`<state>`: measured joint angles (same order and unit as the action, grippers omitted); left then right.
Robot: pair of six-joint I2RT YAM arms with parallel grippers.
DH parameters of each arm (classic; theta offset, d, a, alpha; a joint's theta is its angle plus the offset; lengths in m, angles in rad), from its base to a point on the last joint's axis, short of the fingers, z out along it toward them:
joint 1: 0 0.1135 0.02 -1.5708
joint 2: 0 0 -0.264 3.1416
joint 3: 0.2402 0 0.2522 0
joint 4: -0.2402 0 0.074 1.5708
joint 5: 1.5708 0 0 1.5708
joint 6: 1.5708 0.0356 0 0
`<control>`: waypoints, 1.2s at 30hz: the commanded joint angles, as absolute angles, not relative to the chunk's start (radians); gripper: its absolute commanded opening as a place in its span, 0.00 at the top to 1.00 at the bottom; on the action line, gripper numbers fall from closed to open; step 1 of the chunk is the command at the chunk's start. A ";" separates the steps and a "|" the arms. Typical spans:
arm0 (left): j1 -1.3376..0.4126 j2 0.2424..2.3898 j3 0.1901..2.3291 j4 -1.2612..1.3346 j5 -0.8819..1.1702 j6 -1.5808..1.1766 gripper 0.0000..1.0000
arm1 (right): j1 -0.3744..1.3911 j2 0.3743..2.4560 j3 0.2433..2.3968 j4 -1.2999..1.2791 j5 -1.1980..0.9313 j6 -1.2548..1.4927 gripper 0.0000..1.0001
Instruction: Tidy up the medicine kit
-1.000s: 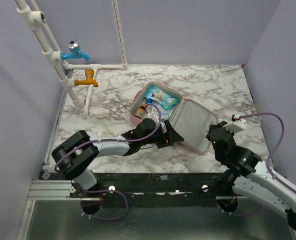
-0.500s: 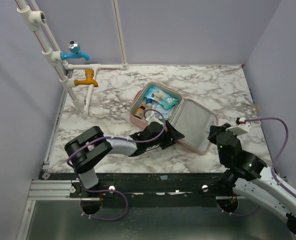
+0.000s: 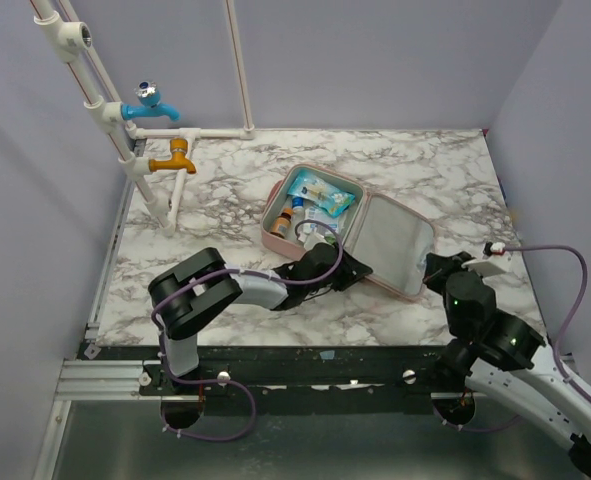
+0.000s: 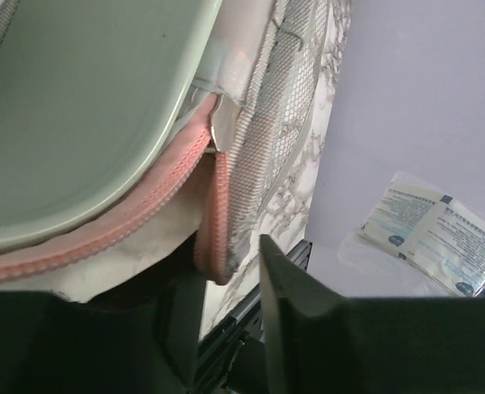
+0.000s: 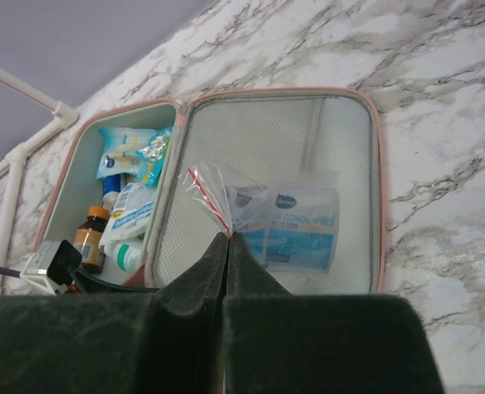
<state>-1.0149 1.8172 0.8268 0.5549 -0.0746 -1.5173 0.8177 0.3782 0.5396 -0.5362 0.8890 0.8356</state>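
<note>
The medicine kit (image 3: 390, 236) lies open mid-tabletop (image 3: 225, 190). The right tool (image 5: 227, 240), pressed together, pinches a clear bag of wipes (image 5: 285, 215) by the lid half; best to lower it flat inside before releasing. The left tool (image 4: 227, 272), closing astride the kit's edge, can steady it.

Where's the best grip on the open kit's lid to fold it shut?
The medicine kit lid's free pink rim opposite the hinge, from the right. The lid lies flat open, so that thin edge is probably the only pinchable lip.
</note>
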 commanded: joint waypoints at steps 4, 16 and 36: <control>-1.022 1.785 0.772 0.680 -0.144 -1.562 0.86 | 0.815 0.319 0.592 -0.601 0.879 0.812 0.99; -0.968 1.755 0.538 1.126 -0.059 -1.659 1.00 | 0.815 0.225 0.619 -0.503 0.709 0.809 0.99; -0.931 1.781 0.434 1.576 0.027 -1.829 1.00 | 0.814 0.124 0.655 -0.434 0.564 0.941 0.99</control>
<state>-0.9329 1.8011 0.4423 1.3327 0.0196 -1.7611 0.8177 0.1757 0.6304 -0.4381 0.5758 0.8658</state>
